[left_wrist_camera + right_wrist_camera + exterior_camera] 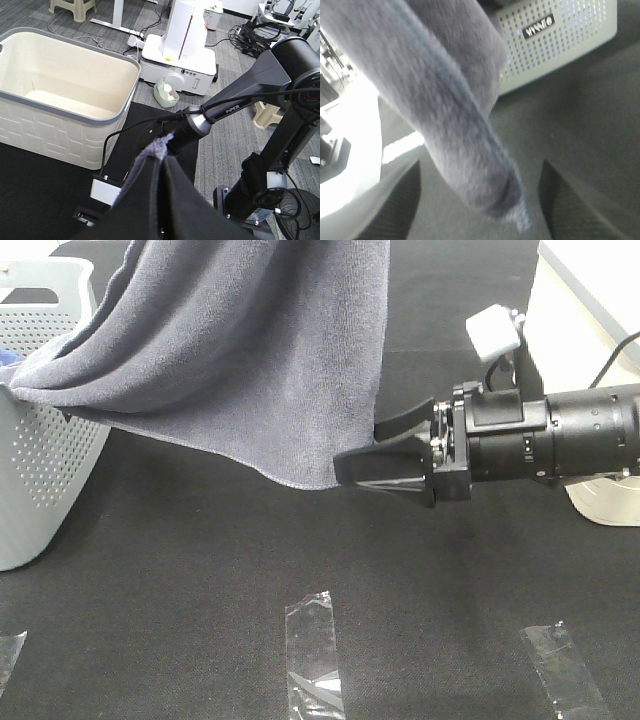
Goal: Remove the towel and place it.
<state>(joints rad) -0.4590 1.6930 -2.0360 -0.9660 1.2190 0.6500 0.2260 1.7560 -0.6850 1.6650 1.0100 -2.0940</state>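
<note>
The slate terry towel [250, 350] hangs from above the top edge of the high view. Its left part drapes over the rim of the grey perforated basket [40, 440]. Its lower corner hangs above the black table. My right gripper [358, 446] is open, with its fingers on either side of that lower corner. In the right wrist view the towel corner [470, 150] hangs between the two spread fingers [405, 200]. My left gripper [162, 157] is out of the high view. In its wrist view it is shut on a tuft of the towel [161, 144].
A bit of bright blue cloth [8, 358] shows inside the basket. Clear tape strips [312, 660] [565, 670] lie on the black mat near the front. A cream tub stands at the right. The cream tub [60, 100] sits on the table.
</note>
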